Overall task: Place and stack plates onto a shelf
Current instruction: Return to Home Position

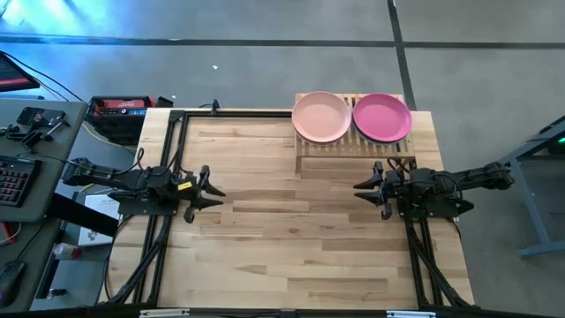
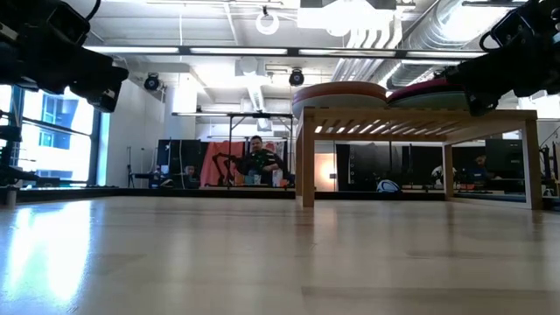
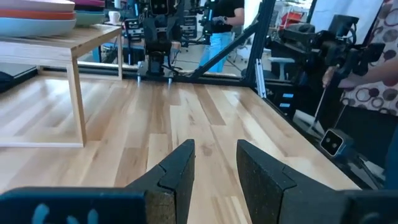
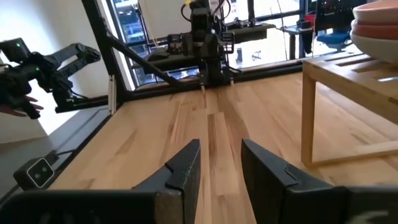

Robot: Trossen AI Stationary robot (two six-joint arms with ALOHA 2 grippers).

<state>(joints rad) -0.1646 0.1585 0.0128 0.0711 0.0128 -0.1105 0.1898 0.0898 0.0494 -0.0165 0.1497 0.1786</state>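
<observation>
Two stacks of plates sit on the bamboo shelf (image 1: 356,144) at the table's far edge: a peach plate (image 1: 321,117) tops the left stack, a magenta plate (image 1: 381,117) tops the right one. The plates below show only as rims in the wrist views, under the peach plate (image 2: 339,90). My left gripper (image 1: 218,190) hovers at the table's left side, fingers slightly open, holding nothing. My right gripper (image 1: 357,186) hovers at the right side, just in front of the shelf, also slightly open and empty. In the left wrist view the shelf (image 3: 68,43) carries the stacked rims.
A black frame (image 1: 177,159) runs along the table's left and far edges. Bare wooden tabletop (image 1: 291,230) lies between the arms and toward the near edge. A desk with gear (image 1: 26,141) stands off the table's left. People show in the room beyond.
</observation>
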